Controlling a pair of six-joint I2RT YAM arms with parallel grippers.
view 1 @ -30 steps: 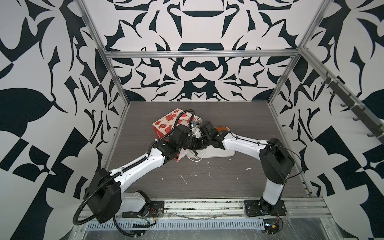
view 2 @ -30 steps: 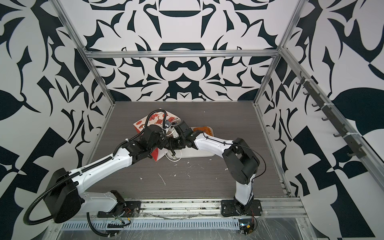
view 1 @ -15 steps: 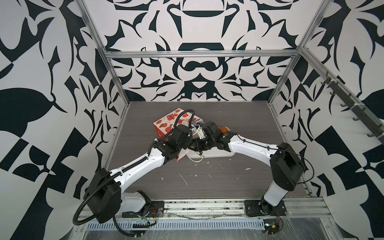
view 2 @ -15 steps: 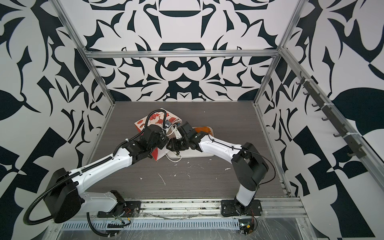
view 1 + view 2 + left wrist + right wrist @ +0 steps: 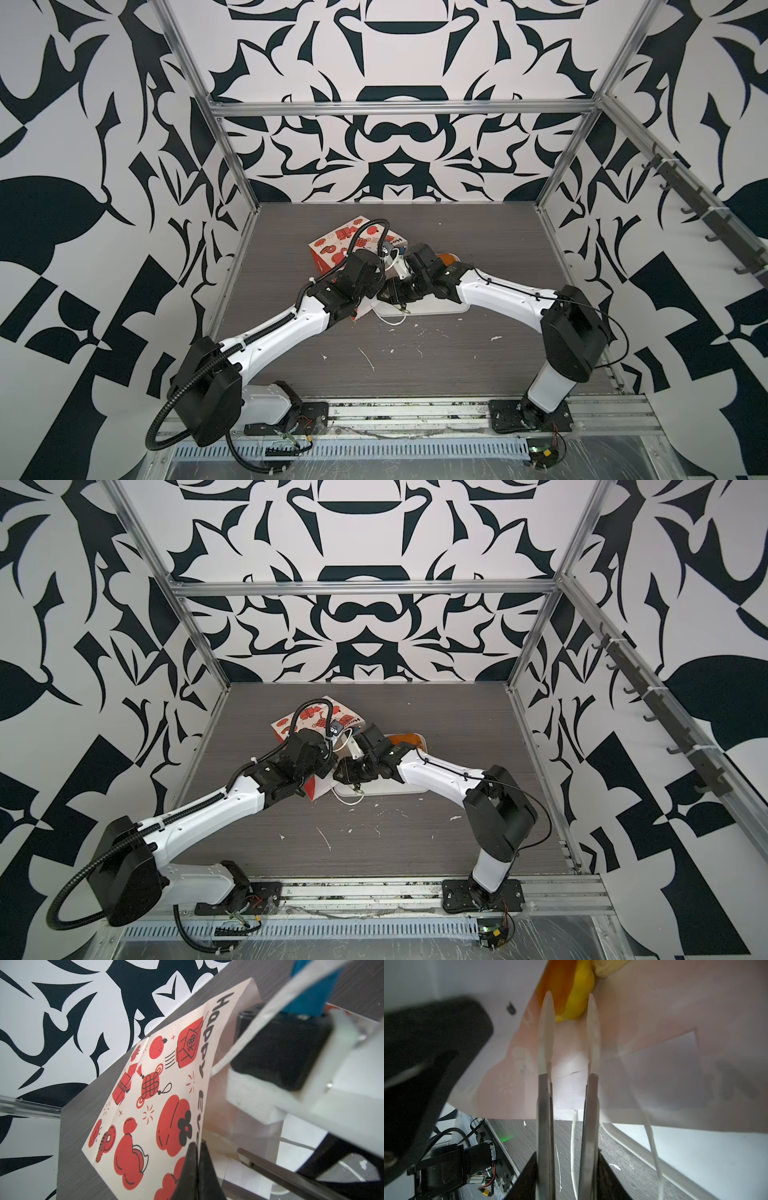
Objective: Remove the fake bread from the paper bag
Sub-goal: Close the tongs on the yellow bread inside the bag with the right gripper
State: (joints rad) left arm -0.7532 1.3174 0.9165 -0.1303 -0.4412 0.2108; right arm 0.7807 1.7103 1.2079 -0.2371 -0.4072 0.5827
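Paper bag (image 5: 332, 246) lies on its side on the grey woodgrain tabletop (image 5: 457, 357); matte white paper with red prints. Left end effector (image 5: 197, 1152) is pinched shut on the bag's mouth edge. Right end effector (image 5: 570, 1001) is inside the mouth, slim fingers apart, flanking a smooth, rounded yellow pastry (image 5: 579, 999) (gripped or merely straddled: cannot tell).
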